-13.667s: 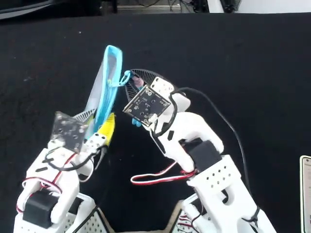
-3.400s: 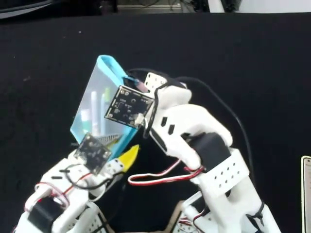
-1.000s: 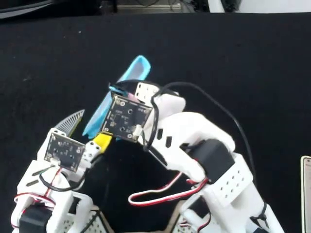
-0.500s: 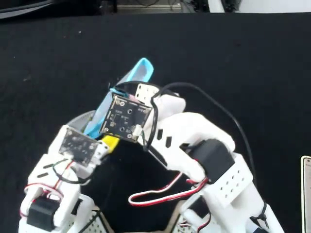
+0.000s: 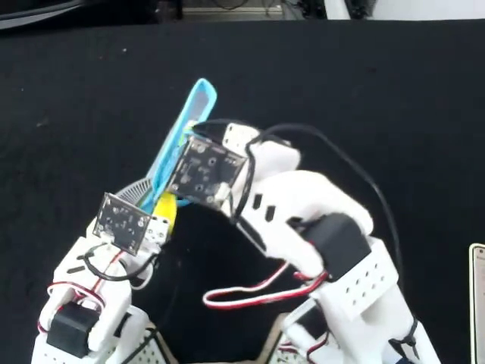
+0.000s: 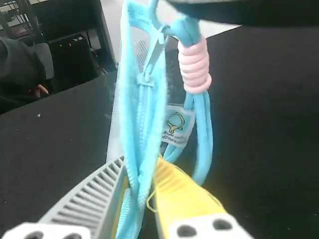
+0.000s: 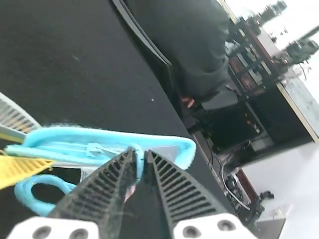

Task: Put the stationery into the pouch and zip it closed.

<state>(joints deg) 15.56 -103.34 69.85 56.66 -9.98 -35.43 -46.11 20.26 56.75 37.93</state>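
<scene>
A light blue pouch (image 5: pixel 182 129) is held up off the black table, edge-on, so its contents are hidden. My left gripper (image 5: pixel 161 201) is shut on its lower end. In the left wrist view the zipper edge of the pouch (image 6: pixel 137 114) runs between the grey and yellow fingers (image 6: pixel 182 199). The zipper pull (image 6: pixel 151 57) sits near the upper end, tied to a blue cord with a pink coil (image 6: pixel 194 69). My right gripper (image 7: pixel 138 155) is shut on that cord, right at the pouch (image 7: pixel 75 142). In the high view the right gripper (image 5: pixel 203 130) is mostly under its camera board.
Black cloth covers the table (image 5: pixel 364 91), with open room to the far side and to the right. A white object (image 5: pixel 477 303) lies at the right edge. A red and white cable (image 5: pixel 250 287) hangs between the arm bases.
The left gripper, open and beside the pouch a second ago, has shut on its lower end. The pouch's top has swung left and stands more upright.
</scene>
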